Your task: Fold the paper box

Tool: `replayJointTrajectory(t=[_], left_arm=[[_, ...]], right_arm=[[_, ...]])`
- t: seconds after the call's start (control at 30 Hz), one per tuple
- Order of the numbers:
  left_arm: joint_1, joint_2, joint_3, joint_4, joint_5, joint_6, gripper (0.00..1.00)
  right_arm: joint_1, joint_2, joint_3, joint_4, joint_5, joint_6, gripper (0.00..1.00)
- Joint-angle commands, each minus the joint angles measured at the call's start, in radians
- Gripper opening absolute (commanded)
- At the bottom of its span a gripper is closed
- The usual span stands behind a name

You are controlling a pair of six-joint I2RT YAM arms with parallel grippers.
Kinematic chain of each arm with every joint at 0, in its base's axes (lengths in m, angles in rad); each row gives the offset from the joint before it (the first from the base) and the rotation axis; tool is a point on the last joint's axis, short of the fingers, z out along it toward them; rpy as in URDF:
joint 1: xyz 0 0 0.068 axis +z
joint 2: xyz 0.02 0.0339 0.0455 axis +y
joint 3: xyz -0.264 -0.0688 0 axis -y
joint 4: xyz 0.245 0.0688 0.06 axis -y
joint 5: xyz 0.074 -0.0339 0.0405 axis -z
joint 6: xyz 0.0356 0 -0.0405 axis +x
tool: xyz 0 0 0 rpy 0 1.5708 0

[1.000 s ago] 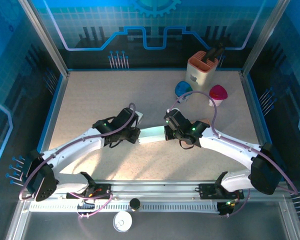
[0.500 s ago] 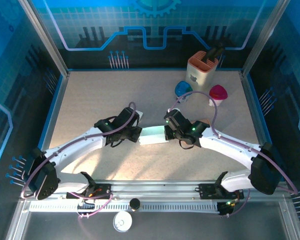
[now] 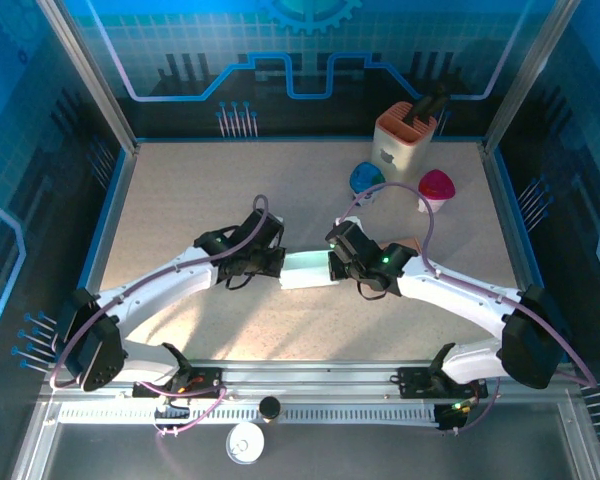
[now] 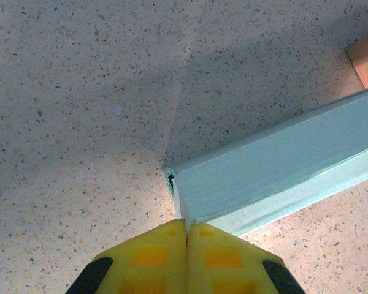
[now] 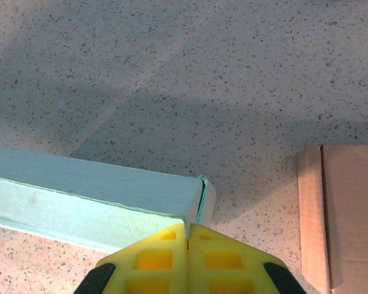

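Note:
The paper box (image 3: 305, 270) is a pale teal, long shallow tray held up above the speckled table between the two arms. My left gripper (image 3: 277, 265) is shut on the end wall at its left end; in the left wrist view the yellow fingers (image 4: 150, 257) pinch the wall at the corner of the paper box (image 4: 276, 165). At the right end my right gripper (image 3: 332, 268) is shut on the other end wall. The right wrist view shows its yellow fingertips (image 5: 221, 254) pressed together on the folded double-layer edge of the paper box (image 5: 110, 187).
A flat brown cardboard piece (image 5: 346, 214) lies just right of the box's right end. At the back right stand an orange-and-white holder (image 3: 404, 137), a blue cup (image 3: 365, 180) and a pink cup (image 3: 436, 186). Blue walls ring the table.
The left gripper has closed onto the box's left end wall and shifted slightly right and away. The right gripper has stayed shut on the right end.

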Motion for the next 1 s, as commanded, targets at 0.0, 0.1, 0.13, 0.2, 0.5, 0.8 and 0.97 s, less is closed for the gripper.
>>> replayJointTrajectory(t=[0.0,0.1,0.13,0.2,0.5,0.8,0.97], left_arm=[[0.002,0.021,0.054,-0.067,0.052,-0.032,0.00],[0.004,0.035,0.080,-0.100,0.067,-0.037,0.00],[0.004,0.040,0.091,-0.109,0.069,-0.038,0.00],[0.004,0.057,0.115,-0.126,0.083,-0.046,0.00],[0.021,0.095,0.164,-0.153,0.120,-0.093,0.00],[0.035,0.096,0.180,-0.144,0.157,-0.147,0.00],[0.036,0.109,0.204,-0.169,0.170,-0.157,0.00]], right_arm=[[0.017,-0.010,0.004,0.026,0.011,-0.014,0.00],[0.012,-0.010,0.007,0.033,0.006,-0.025,0.00],[0.011,-0.008,0.008,0.037,0.002,-0.029,0.00],[0.011,0.000,0.002,0.052,-0.009,-0.033,0.00],[0.012,0.002,-0.012,0.068,-0.016,-0.036,0.00],[0.012,0.003,-0.022,0.081,-0.022,-0.045,0.00],[0.011,0.007,-0.023,0.095,-0.028,-0.067,0.00]])
